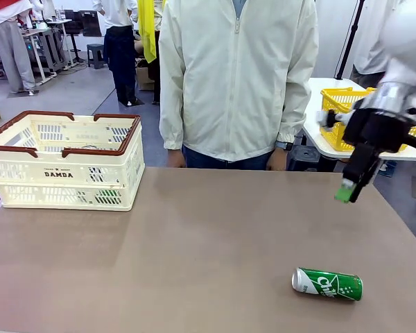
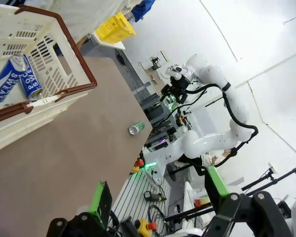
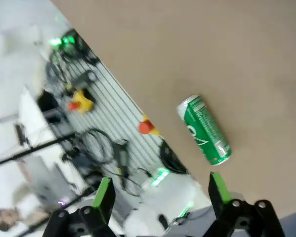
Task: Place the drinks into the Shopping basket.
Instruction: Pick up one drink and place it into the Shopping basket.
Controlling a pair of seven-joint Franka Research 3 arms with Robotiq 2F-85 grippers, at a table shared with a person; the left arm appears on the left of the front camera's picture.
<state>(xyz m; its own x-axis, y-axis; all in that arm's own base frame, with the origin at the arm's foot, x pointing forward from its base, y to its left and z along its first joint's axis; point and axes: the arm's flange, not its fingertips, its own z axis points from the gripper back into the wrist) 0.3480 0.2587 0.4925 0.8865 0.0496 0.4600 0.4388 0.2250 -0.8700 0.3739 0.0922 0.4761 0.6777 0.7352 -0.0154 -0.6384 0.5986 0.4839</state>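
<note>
A green drink can (image 1: pixel 327 284) lies on its side on the brown table near the front right; it also shows in the right wrist view (image 3: pixel 203 129) and small in the left wrist view (image 2: pixel 136 128). My right gripper (image 1: pixel 349 191) hangs open in the air above and behind the can, nothing between its green-padded fingers (image 3: pixel 214 190). The cream Shopping basket (image 1: pixel 64 177) with a brown rim stands at the table's left. Two blue cans lie inside the basket (image 2: pixel 54 94). My left gripper (image 2: pixel 158 192) is open and empty, off the table's near side.
A person in a pale jacket (image 1: pixel 236 76) stands at the far edge, hands down. A yellow mesh basket (image 1: pixel 347 111) sits on a white side table at the right. Bare tabletop (image 1: pixel 194 243) stretches between basket and can.
</note>
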